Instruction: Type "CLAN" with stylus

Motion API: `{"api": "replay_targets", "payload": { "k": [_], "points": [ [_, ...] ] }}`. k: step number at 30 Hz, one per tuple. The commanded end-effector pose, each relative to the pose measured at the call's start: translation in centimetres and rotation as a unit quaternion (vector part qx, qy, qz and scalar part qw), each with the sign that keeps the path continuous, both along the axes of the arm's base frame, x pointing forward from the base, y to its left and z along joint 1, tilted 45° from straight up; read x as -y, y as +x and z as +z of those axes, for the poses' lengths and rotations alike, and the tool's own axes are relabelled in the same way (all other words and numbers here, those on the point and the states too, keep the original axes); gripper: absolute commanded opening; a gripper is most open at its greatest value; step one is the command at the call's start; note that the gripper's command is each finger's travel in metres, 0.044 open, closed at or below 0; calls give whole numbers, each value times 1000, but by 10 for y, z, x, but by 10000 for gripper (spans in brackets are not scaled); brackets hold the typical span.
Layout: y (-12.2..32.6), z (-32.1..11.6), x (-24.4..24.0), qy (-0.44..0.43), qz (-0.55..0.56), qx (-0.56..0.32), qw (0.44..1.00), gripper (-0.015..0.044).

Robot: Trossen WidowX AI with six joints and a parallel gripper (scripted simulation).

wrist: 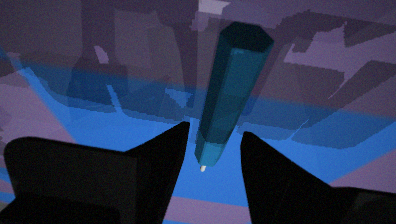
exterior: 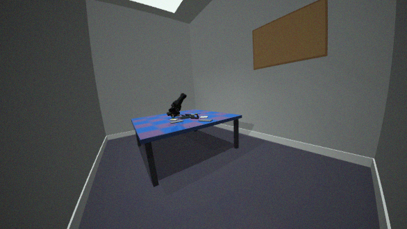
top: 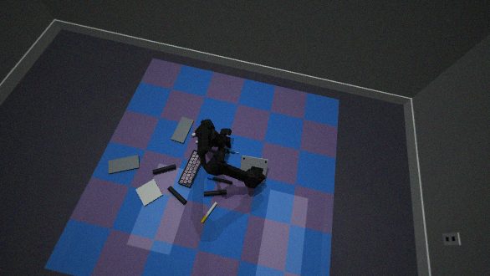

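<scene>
The teal six-sided stylus (wrist: 227,95) (top: 232,152) lies on the checkered desk with its small white tip toward my gripper. My gripper (wrist: 215,134) is partly open, with a finger on each side of the stylus's tip end in the wrist view. A gap shows between the stylus and each finger, and nothing is gripped. The keyboard (top: 190,171), black with pale keys, lies beside the arm in the top view. The arm hides its upper end there. The fingertips are too dark to make out in the top view.
Two grey slabs (top: 182,130) (top: 124,164), a pale square (top: 149,192) and several black bars (top: 164,169) (top: 177,195) (top: 215,193) lie around the keyboard. A thin dark tool (top: 222,181) and a white and yellow marker (top: 209,212) lie near the arm.
</scene>
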State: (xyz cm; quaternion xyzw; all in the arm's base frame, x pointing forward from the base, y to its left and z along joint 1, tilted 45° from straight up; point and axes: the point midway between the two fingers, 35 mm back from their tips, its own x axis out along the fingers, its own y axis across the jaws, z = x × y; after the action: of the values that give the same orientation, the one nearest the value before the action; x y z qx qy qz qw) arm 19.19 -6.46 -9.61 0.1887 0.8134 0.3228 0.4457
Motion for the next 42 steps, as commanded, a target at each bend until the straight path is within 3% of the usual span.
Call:
{"api": "replay_targets", "payload": {
  "k": [1, 2, 7, 10, 33, 42],
  "points": [
    [0, -1, -2, 2, -4, -2, 1000, 150],
    [0, -1, -2, 2, -4, -2, 1000, 150],
    [0, 0, 0, 0, 0, 0, 1000, 19],
    [0, 0, 0, 0, 0, 0, 1000, 0],
    [2, 33, 33, -1, -4, -2, 1000, 0],
    [21, 36, 28, -90, -45, 43, 994, 0]
  ]
}}
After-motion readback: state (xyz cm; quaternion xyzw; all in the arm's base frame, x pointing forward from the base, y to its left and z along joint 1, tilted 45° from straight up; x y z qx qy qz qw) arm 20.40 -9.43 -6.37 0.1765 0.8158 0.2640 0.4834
